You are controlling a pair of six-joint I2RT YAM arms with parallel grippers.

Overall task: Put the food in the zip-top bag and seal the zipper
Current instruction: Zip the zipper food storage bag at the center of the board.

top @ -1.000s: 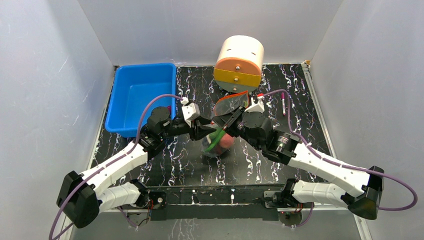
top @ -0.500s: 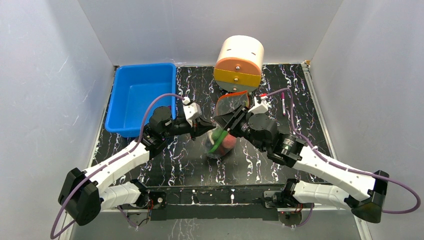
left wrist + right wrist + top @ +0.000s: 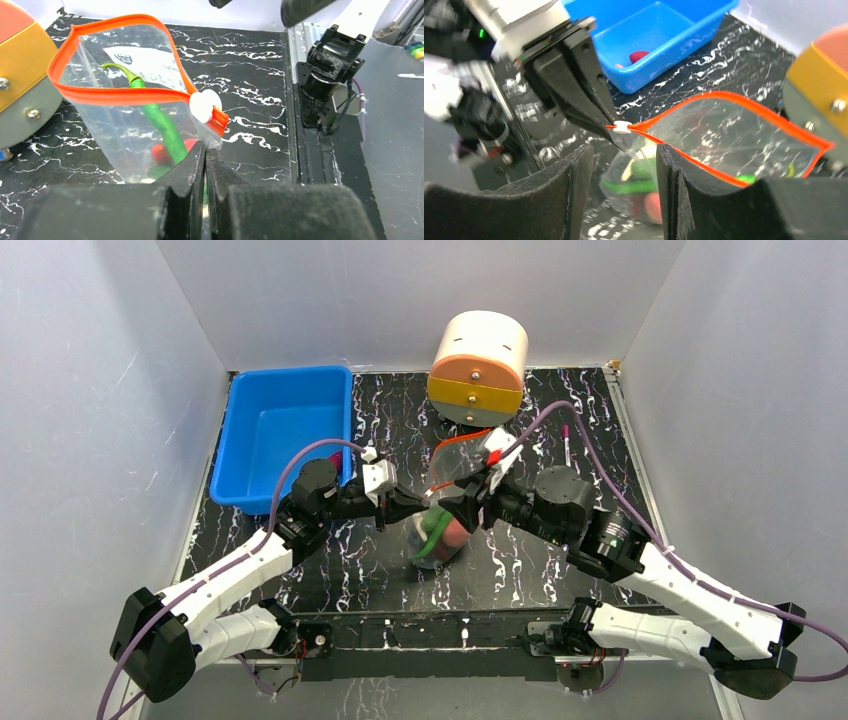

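Note:
The clear zip-top bag (image 3: 442, 530) stands mid-table with its mouth open. It holds the green pepper (image 3: 162, 122), pink-red fruit (image 3: 159, 152) and other food. The orange-red zipper (image 3: 115, 95) loops around the mouth, with a white slider (image 3: 205, 106) at the near corner. My left gripper (image 3: 205, 147) is shut on the bag's corner just below the slider; it also shows in the top view (image 3: 412, 508). My right gripper (image 3: 624, 155) is open, with its fingers (image 3: 574, 172) clear of the bag, just short of the slider (image 3: 622, 128). It sits to the right of the bag in the top view (image 3: 462, 502).
The blue bin (image 3: 280, 430) stands at the back left, holding a red piece (image 3: 639, 56) and a small orange piece (image 3: 619, 65). A cream and orange drum (image 3: 478, 365) stands just behind the bag. A pink pen (image 3: 567, 445) lies to the right.
The right arm has drawn back to the right and turned its gripper toward the slider corner. The left gripper has shifted slightly toward me, still holding the bag corner.

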